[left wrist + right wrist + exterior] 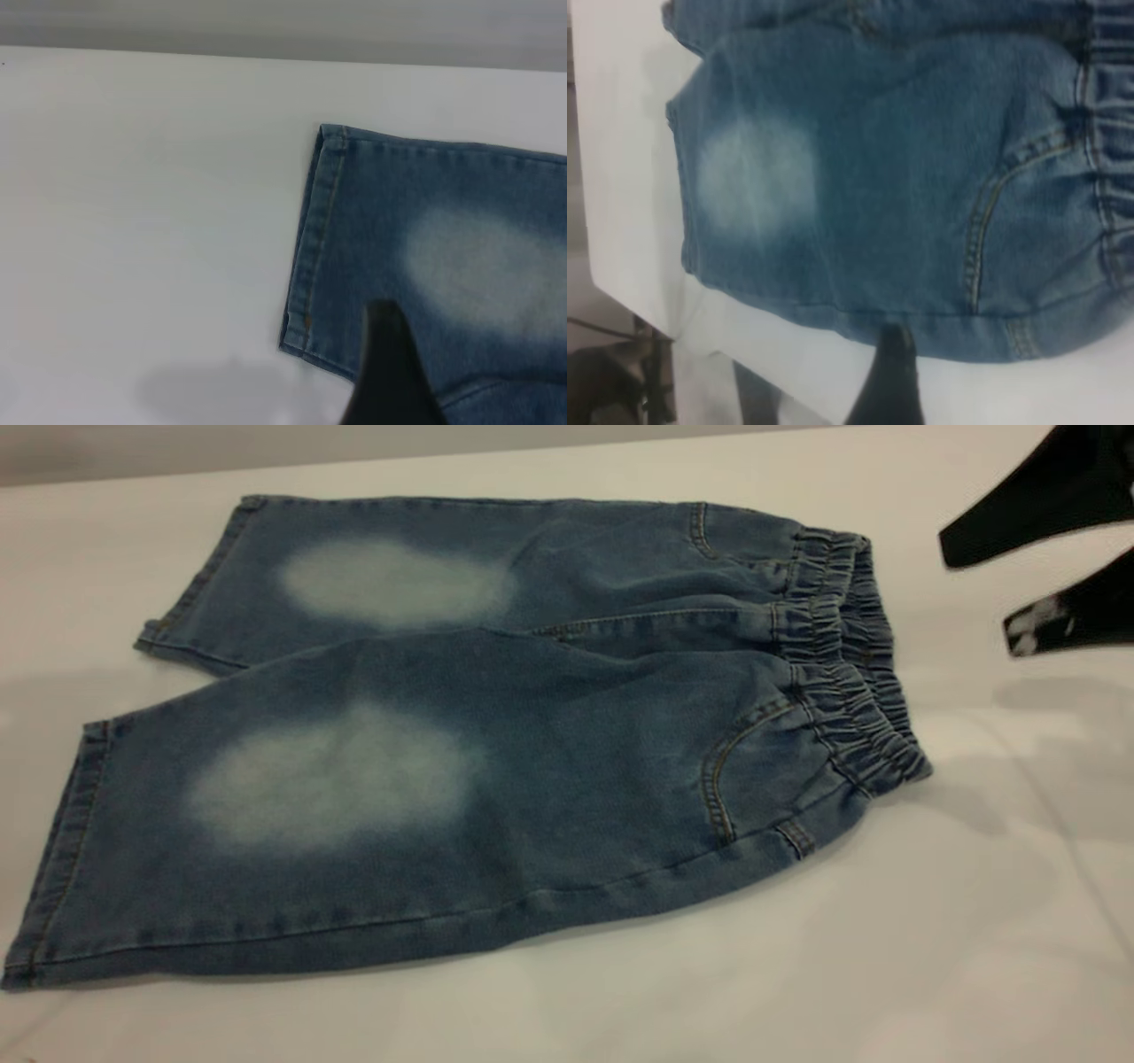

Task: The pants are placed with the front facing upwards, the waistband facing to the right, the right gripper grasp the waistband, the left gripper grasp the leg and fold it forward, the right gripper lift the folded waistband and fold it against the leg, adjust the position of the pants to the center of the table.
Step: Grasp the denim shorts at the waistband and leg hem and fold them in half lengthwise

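Pants: the pants (496, 744) lie flat and front up on the white desk (974, 921), unfolded, both legs side by side, each with a pale faded oval patch

Waistband: the waistband (846, 664) is the gathered ruffled edge at the exterior view's right end of the pants; the stitched leg hems are at the left end

Right end effector: the right end effector (988, 598) is at the upper right of the exterior view, its two black wedge fingers spread wide with a clear gap between the tips; the lower finger has a whitish scuffed tip

Pants to right end effector: the waistband lies to the left of the fingertips, near but apart, with bare desk between them; nothing is held

Left end effector: the left end effector (390, 372) shows only in its own wrist view, as one dark finger over the leg near the hem; I cannot tell how far its fingers are apart or whether it touches the cloth

Right wrist view: one dark fingertip sits just off the pants' side seam, near the pocket stitching

Writing: no brand, label or lettering can be read on the pants
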Tool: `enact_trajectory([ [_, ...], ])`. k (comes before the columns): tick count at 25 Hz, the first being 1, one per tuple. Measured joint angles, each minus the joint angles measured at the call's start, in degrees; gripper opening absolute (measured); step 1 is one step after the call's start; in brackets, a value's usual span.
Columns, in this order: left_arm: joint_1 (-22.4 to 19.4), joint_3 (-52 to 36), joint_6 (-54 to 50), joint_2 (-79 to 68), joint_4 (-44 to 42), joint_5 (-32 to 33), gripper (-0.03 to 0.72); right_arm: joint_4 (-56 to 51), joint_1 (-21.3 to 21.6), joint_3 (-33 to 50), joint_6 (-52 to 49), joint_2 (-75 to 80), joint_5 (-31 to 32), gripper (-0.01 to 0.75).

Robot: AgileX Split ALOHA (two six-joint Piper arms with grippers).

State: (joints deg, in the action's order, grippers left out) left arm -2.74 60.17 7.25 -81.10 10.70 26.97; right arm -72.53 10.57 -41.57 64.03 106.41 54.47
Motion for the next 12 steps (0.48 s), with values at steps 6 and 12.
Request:
enact_trajectory([
  [6, 0.0, 0.0, 0.0, 0.0, 0.0, 0.0, 0.414, -3.1, 0.0, 0.0, 4.7, 6.96, 0.0, 0.566],
  [12, 0.0, 0.0, 0.0, 0.0, 0.17, 0.05, 0.414, -5.56, -0.05, 0.0, 8.15, 11.83, -2.33, 0.566],
])
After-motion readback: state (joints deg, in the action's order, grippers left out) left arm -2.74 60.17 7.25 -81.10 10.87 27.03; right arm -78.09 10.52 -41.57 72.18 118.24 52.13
